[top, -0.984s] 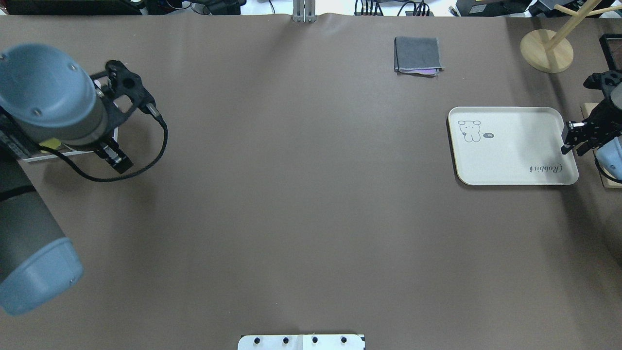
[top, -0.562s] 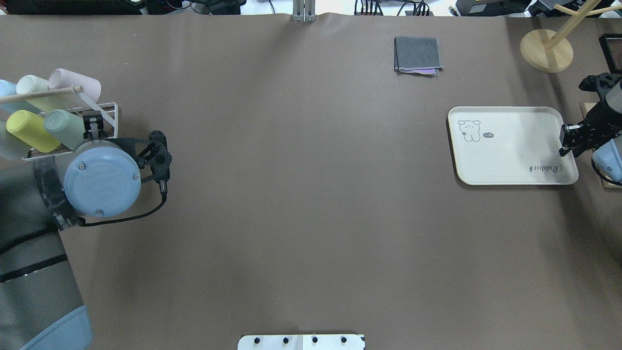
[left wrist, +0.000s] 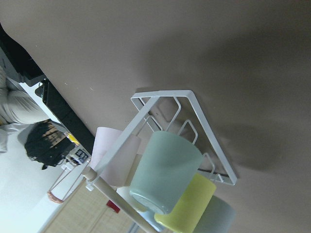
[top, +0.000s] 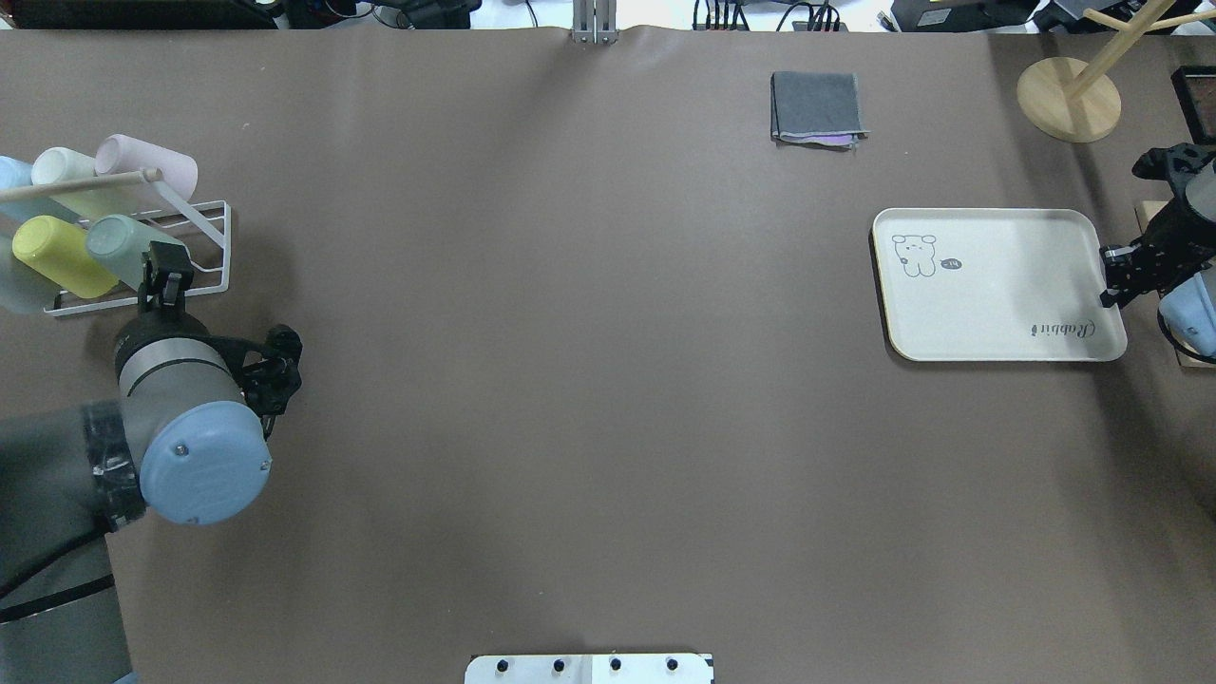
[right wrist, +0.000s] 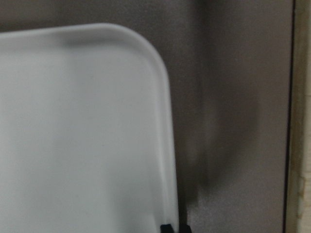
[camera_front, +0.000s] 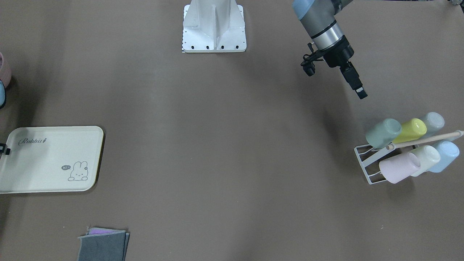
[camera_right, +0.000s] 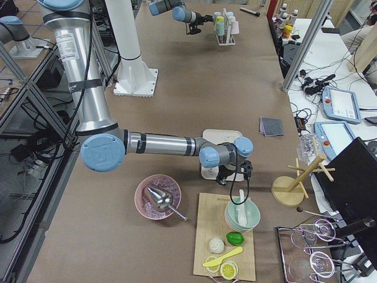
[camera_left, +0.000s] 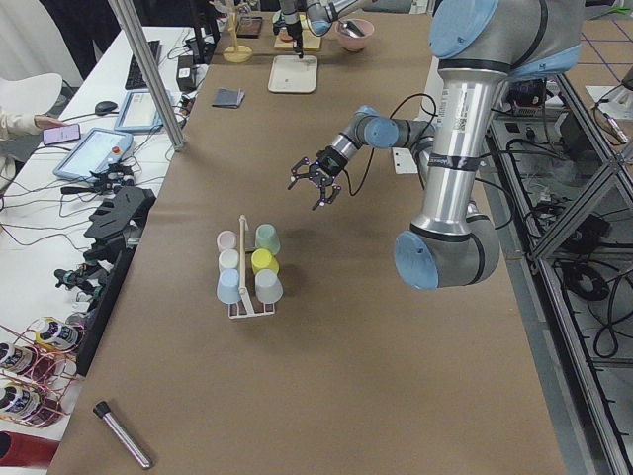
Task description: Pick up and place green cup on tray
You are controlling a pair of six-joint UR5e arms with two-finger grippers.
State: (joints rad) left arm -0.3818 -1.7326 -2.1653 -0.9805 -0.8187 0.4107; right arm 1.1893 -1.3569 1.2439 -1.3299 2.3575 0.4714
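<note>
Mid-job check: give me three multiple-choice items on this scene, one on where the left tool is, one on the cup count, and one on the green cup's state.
1. Where is the left tool relative to the green cup on the rack?
A. Touching it
B. Apart from it, on the robot's side
C. Beyond it, on the operators' side

2. How many cups does the rack hold?
A. Four
B. Five
C. Six

3. The green cup is:
A. Leaning on the rack, unheld
B. Clamped in the left tool
C. Standing upright

1 B: the front-facing view shows bare table between them.
2 C: there are two rows of three.
3 A: it slants on the rack and nothing grips it.
</note>
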